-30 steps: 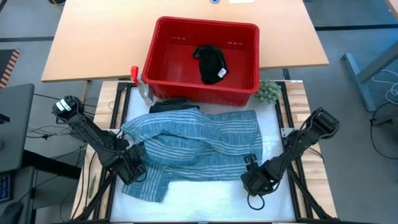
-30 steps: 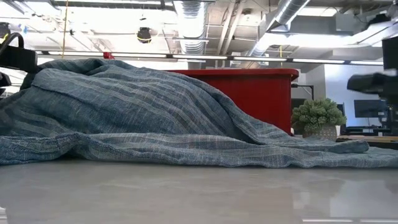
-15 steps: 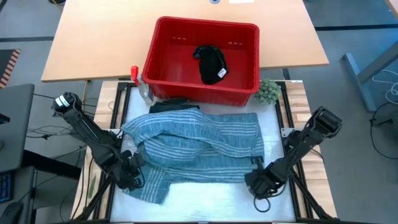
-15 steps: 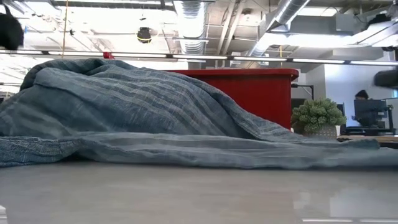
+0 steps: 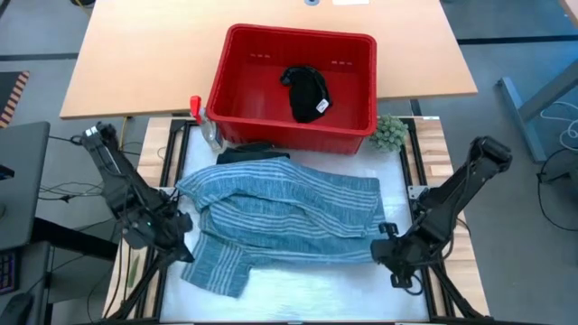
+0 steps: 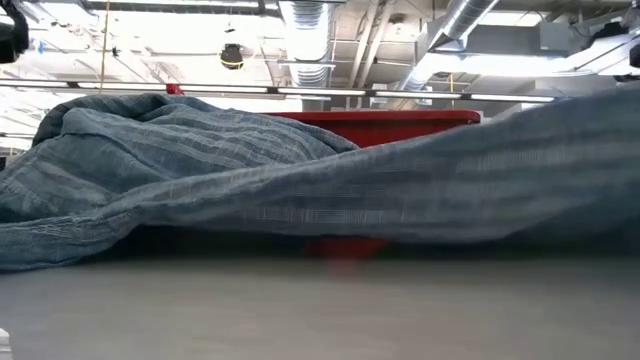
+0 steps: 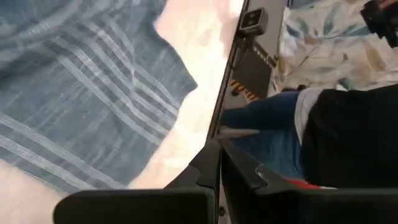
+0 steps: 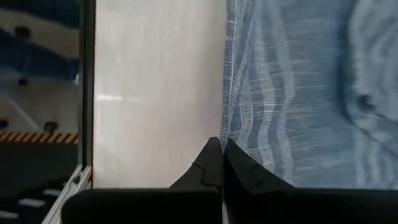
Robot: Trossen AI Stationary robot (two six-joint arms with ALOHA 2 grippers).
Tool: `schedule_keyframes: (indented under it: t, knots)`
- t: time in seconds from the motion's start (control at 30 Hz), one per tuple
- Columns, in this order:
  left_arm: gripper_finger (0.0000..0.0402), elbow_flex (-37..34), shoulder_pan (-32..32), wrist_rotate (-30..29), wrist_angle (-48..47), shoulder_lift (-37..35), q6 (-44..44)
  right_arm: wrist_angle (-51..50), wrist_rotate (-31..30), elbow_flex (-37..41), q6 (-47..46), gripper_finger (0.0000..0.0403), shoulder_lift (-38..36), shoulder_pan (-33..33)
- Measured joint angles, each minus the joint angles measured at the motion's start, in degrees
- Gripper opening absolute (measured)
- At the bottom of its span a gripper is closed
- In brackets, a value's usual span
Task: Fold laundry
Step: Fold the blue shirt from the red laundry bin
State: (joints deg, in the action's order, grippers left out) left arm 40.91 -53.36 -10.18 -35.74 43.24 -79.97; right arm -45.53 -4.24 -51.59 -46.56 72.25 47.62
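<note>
Lying crosswise, striped garment [image 5: 284,217], long axis left-right

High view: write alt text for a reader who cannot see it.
A grey-blue striped shirt lies spread on the white table, with the right hand shut on its right edge. Behind it, a red basket holds a black garment; a green potted plant sits beside the basket.
</note>
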Motion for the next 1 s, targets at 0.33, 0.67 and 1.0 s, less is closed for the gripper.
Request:
schedule_keyframes:
  t: [0.33, 0.67, 1.0]
  knots:
    - [0.0038, -3.3, -1.0, -8.3, -7.2, 5.8, -0.8, -1.8, -1.5, 0.0, -1.4, 0.0022, 1.7, 0.0]
    - [0.0225, -3.3, -0.3, -11.7, -16.1, 12.1, -5.9, -1.5, 2.5, 0.0, 0.4, 0.0022, 5.4, 0.0]
    - [0.029, -4.7, 2.9, -16.4, -24.4, 17.8, -10.2, -1.6, 2.6, -0.1, 0.1, 0.0022, 5.4, 0.0]
